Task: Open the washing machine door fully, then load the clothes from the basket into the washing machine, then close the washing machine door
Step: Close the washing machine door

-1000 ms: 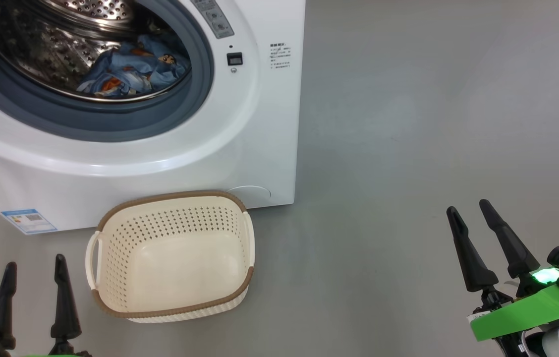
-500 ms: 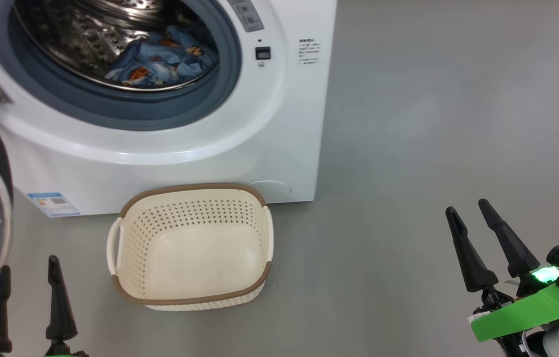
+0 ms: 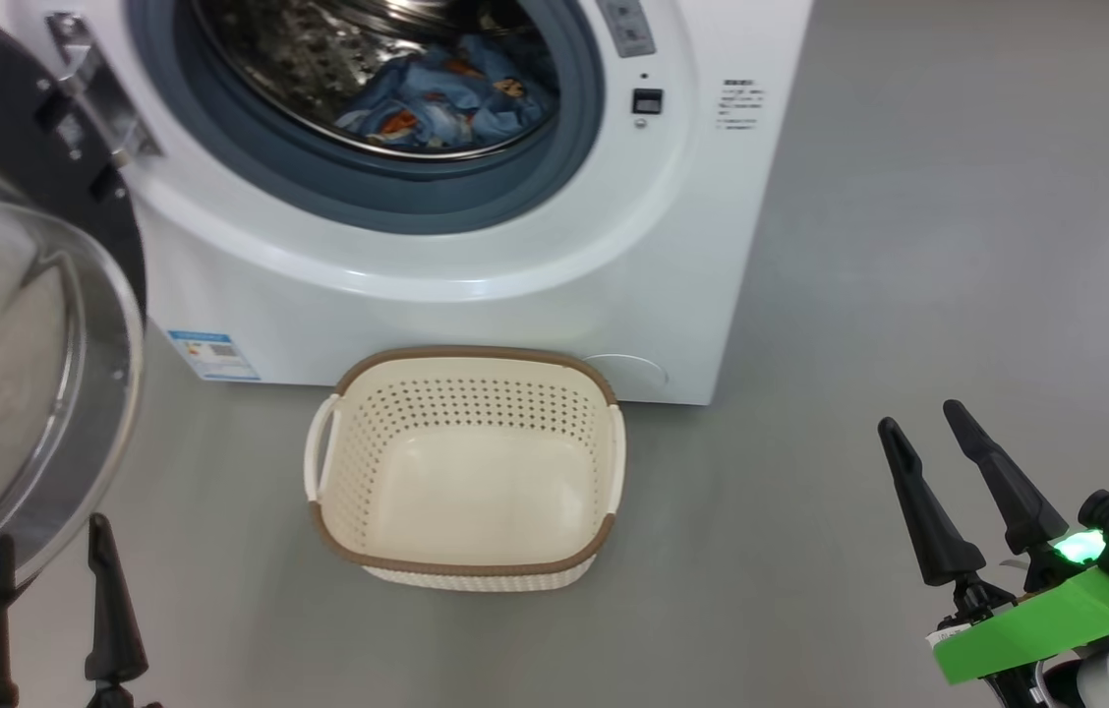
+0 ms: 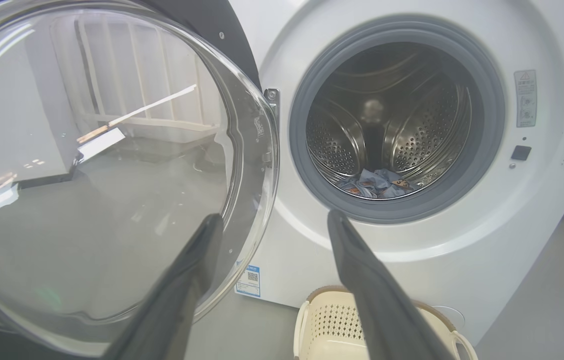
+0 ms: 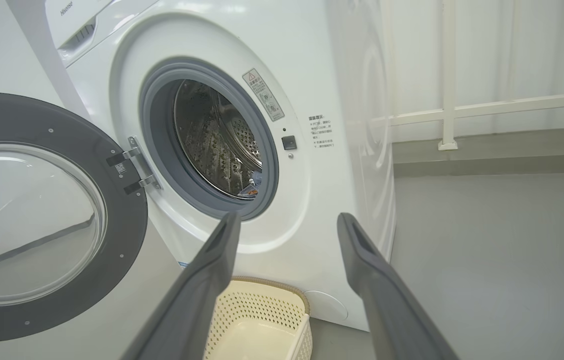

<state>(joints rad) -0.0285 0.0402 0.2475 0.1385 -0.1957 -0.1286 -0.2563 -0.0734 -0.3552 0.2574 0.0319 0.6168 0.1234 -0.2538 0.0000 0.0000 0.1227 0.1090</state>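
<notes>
At the lower left of the head view, the left gripper holds its two dark fingers spread wide with nothing between them. It sits just beside the near rim of the washing machine door; whether a finger touches the rim cannot be told. At the lower right, the right gripper is equally wide and empty, well apart from everything, over bare floor.

The door stands swung out on its hinge at the left edge of the washing machine. The clothes lie low in the steel drum, behind the grey gasket. The basket sits empty on the floor against the machine's front. Loading looks done, so closing the door is probably the step in hand.

The door should handle as a stiff panel turning freely on its hinge. Its bulging glass porthole looks smooth and slippery (a poor place to pinch, and a fragile one to knock). The flat black ring around the glass is the better contact. A push there near the free edge, far from the hinge, would give the most leverage. The latch will likely want a firm last press. The clothes are soft and could catch in the seal, though none appears to hang over the gasket.
</notes>
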